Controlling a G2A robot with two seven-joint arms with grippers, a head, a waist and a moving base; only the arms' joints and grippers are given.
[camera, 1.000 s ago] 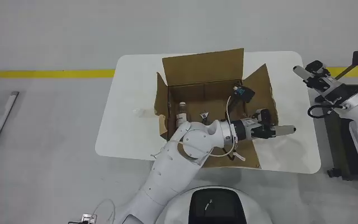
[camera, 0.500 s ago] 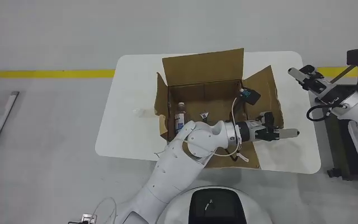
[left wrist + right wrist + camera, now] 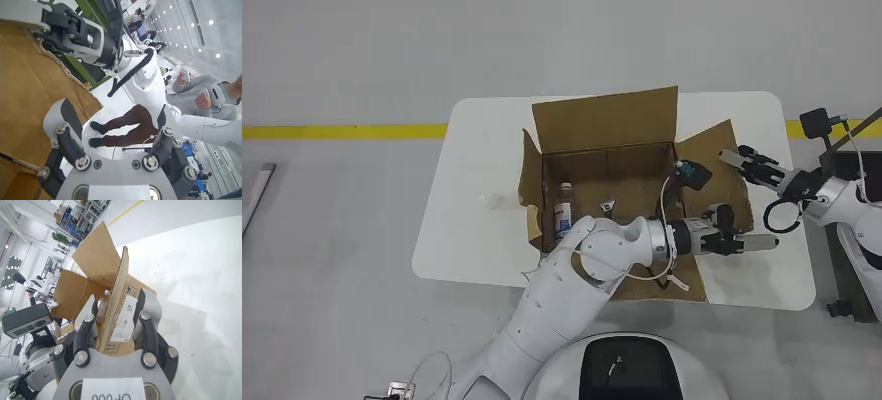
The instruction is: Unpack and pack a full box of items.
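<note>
Now my right gripper [image 3: 118, 296] stands wide around the flap [image 3: 121, 272], so I should close squarely on it, keeping my left gripper [image 3: 114, 106], also wide, clear.

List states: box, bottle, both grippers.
Box: open, flaps spread.
Bottle: capped, inside the box.
Left gripper: open, empty.
Right gripper: open, straddling a box flap.
</note>
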